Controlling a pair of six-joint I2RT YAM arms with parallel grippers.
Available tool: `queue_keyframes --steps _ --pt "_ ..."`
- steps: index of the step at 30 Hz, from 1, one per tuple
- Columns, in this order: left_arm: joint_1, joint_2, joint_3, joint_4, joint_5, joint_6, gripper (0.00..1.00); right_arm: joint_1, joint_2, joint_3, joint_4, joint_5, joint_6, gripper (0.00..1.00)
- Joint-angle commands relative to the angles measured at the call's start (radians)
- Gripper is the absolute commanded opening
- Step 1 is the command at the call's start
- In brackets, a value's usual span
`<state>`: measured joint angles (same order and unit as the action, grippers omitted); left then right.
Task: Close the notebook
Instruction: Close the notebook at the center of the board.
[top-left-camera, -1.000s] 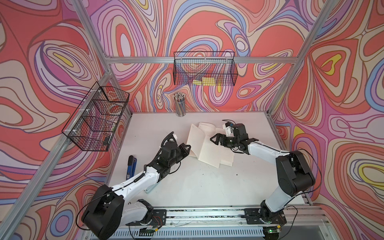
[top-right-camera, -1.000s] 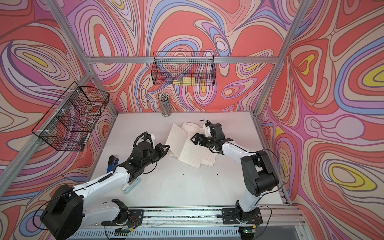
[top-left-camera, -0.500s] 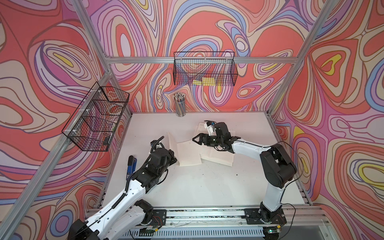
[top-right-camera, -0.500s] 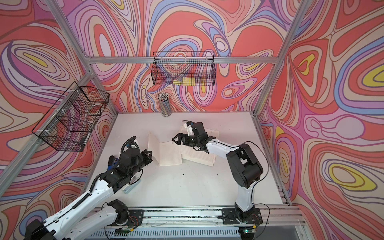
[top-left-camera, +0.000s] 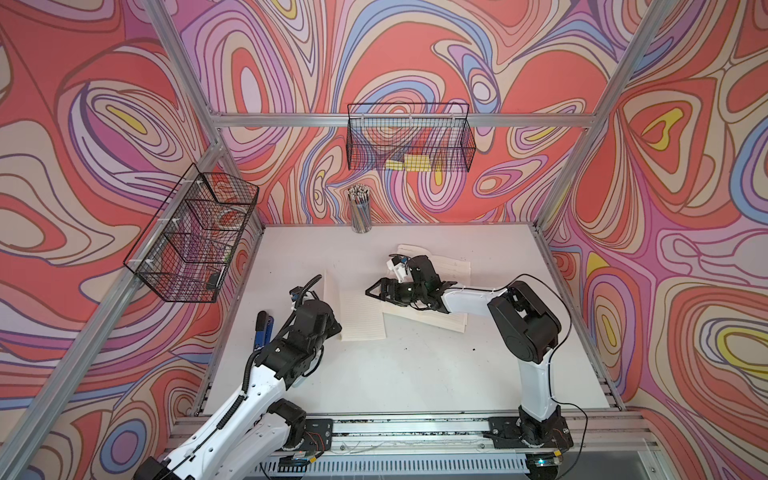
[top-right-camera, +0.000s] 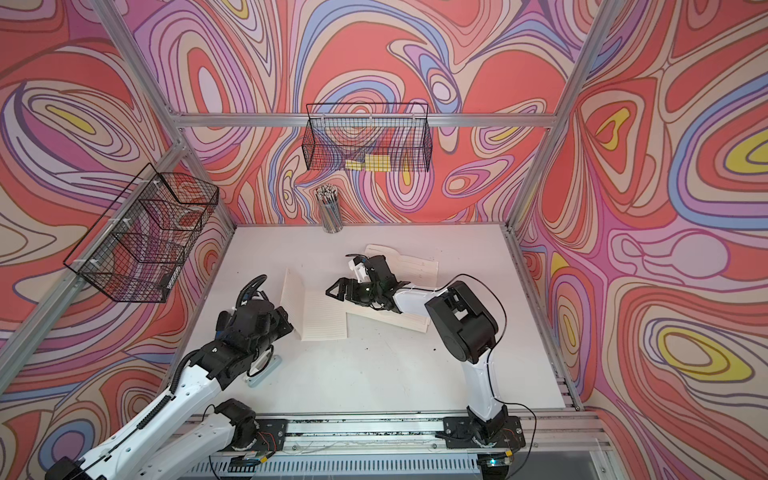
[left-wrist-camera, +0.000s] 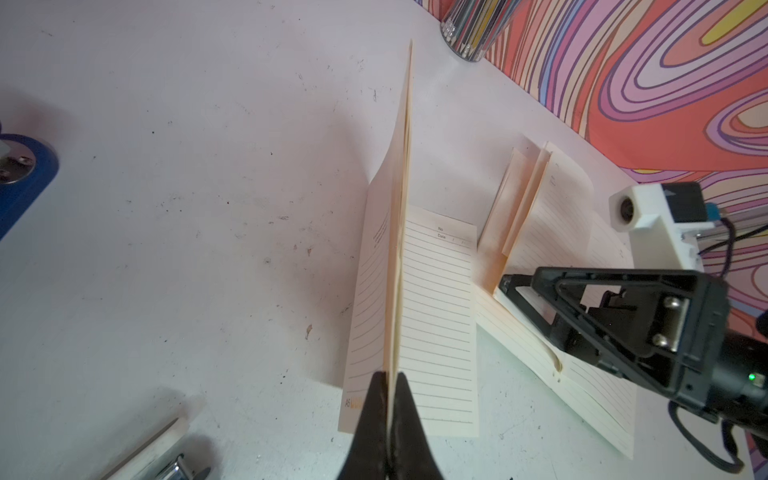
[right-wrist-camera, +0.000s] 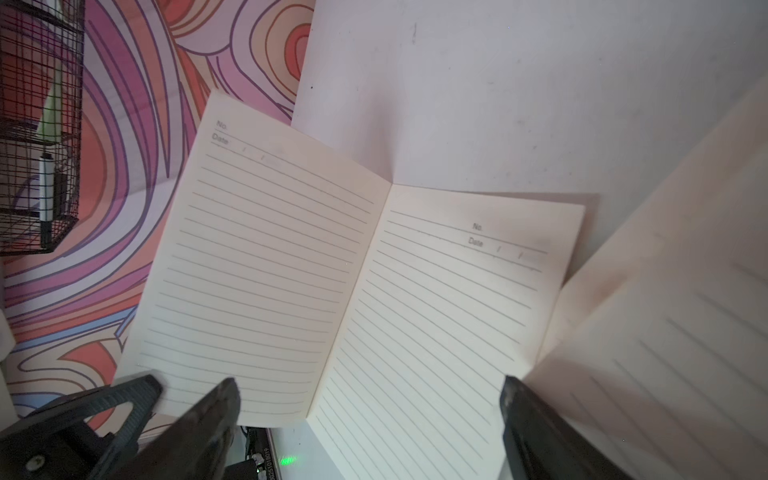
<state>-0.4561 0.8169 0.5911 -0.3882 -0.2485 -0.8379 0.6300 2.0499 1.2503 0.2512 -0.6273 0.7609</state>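
Observation:
A cream lined notebook (top-left-camera: 361, 320) (top-right-camera: 324, 316) lies open left of centre on the white table. One half lies flat (left-wrist-camera: 436, 311); the other stands upright on edge. My left gripper (left-wrist-camera: 390, 386) (top-left-camera: 338, 327) is shut on the upper corner of that upright half. My right gripper (right-wrist-camera: 370, 399) (top-left-camera: 372, 291) hovers open over the flat page's outer edge, with nothing between its fingers. The right wrist view shows both lined pages (right-wrist-camera: 436, 311), the held one raised.
A second open notebook (top-left-camera: 453, 270) (left-wrist-camera: 573, 232) lies under and behind the right arm. A pencil cup (top-left-camera: 360, 210) stands at the back wall. A blue-handled tool (top-left-camera: 262, 330) lies at the left edge. Wire baskets (top-left-camera: 409, 141) (top-left-camera: 195, 237) hang on the walls.
The left gripper has drawn back to the left, dragging the notebook with it while its held half rose upright. The right gripper has followed leftward, still open.

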Motion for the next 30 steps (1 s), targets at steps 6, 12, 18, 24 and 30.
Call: queue_keyframes --steps 6,12,18,24,30 --pt "0.007 0.018 0.015 -0.024 -0.015 0.008 0.00 0.031 0.064 0.016 0.038 -0.030 0.024 0.98" --pt "0.008 -0.006 0.027 -0.056 -0.044 0.015 0.00 0.039 0.091 0.032 -0.031 -0.010 -0.001 0.98" --pt "0.008 -0.027 0.015 -0.050 -0.031 0.026 0.03 0.045 0.106 0.032 -0.033 -0.004 -0.002 0.98" --pt "0.008 -0.052 -0.035 0.085 0.077 0.101 0.45 0.045 0.112 0.032 -0.049 0.000 -0.009 0.98" --pt "0.007 -0.046 -0.122 0.262 0.197 0.145 0.56 0.045 0.114 0.029 -0.038 0.000 -0.002 0.99"
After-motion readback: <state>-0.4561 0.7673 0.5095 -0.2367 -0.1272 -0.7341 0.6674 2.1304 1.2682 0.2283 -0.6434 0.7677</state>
